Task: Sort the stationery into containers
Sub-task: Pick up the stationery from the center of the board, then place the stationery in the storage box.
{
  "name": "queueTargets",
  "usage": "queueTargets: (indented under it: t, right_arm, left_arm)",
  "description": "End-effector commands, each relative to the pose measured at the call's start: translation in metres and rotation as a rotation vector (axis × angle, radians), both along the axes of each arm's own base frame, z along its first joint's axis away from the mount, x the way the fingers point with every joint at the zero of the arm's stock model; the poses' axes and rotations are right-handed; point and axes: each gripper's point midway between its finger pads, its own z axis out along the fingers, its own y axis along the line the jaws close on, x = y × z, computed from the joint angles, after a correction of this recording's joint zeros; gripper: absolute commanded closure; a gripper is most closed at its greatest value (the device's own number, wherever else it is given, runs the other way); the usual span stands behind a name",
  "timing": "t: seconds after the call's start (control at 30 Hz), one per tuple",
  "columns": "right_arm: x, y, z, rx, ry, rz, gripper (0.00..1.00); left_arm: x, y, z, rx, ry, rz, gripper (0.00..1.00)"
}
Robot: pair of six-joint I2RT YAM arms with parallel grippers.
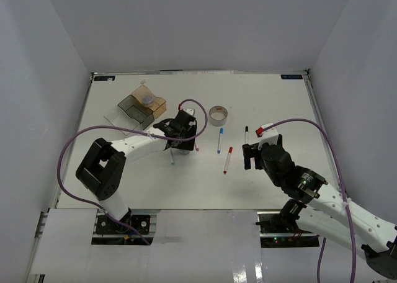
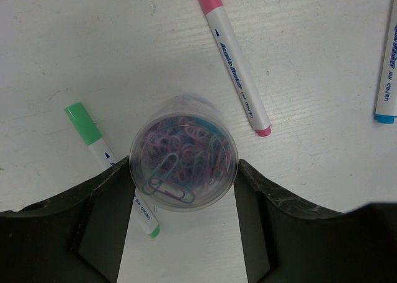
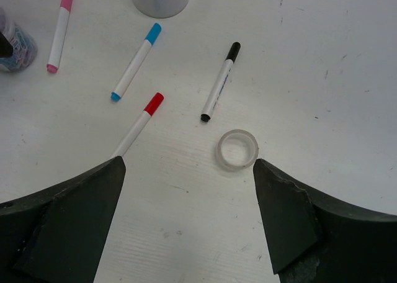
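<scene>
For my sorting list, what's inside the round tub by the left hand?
The tub holds a heap of coloured paper clips; the ones beneath and its bottom are covered.

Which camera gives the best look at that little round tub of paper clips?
The left wrist view: the tub sits mid-picture, seen from above, coloured clips clear, between the fingers of the left gripper. The right wrist view catches only a sliver of it at the left edge. The top view hides it under the arm.
</scene>
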Motion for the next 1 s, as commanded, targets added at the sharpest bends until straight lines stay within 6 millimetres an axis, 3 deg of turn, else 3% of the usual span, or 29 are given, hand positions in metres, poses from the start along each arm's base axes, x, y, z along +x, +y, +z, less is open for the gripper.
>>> queueTargets:
  t: [0.0,0.13,0.23,0.43,0.57,0.6,0.67,0.7,0.8,0.97]
  right_arm:
    - [0.002,-0.001,0.004,0.027,-0.014,-0.021,0.10]
    - [0.001,0.001,0.005,0.032,-0.014,-0.011,0.10]
    - [0.001,0.002,0.006,0.033,-0.011,-0.002,0.10]
    - [0.000,0.003,0.008,0.041,-0.014,0.002,0.10]
    - [-0.001,0.003,0.010,0.048,-0.014,0.007,0.10]
    - [-0.001,0.003,0.010,0.048,-0.013,0.008,0.10]
    - [-0.002,0.002,0.009,0.045,-0.011,0.010,0.10]
    - [-0.002,0.002,0.009,0.042,-0.012,0.006,0.10]
    - [-0.002,0.000,0.007,0.039,-0.010,0.004,0.10]
    - [-0.003,0.000,0.009,0.049,-0.016,0.005,0.10]
  left_arm:
    - [0.011,-0.012,0.029,-0.057,-0.062,0.001,0.50]
    - [0.024,-0.009,0.065,-0.062,-0.155,0.018,0.55]
    - [0.038,0.005,0.083,-0.008,-0.209,0.039,0.56]
    - [0.092,0.040,0.127,0.001,-0.290,0.137,0.57]
    - [0.139,0.080,0.157,-0.019,-0.347,0.240,0.57]
    - [0.149,0.089,0.152,-0.006,-0.338,0.253,0.57]
    - [0.164,0.093,0.162,-0.019,-0.360,0.267,0.57]
    - [0.172,0.095,0.152,-0.014,-0.343,0.274,0.57]
    - [0.189,0.106,0.150,-0.013,-0.342,0.294,0.57]
    - [0.205,0.126,0.119,-0.003,-0.287,0.333,0.57]
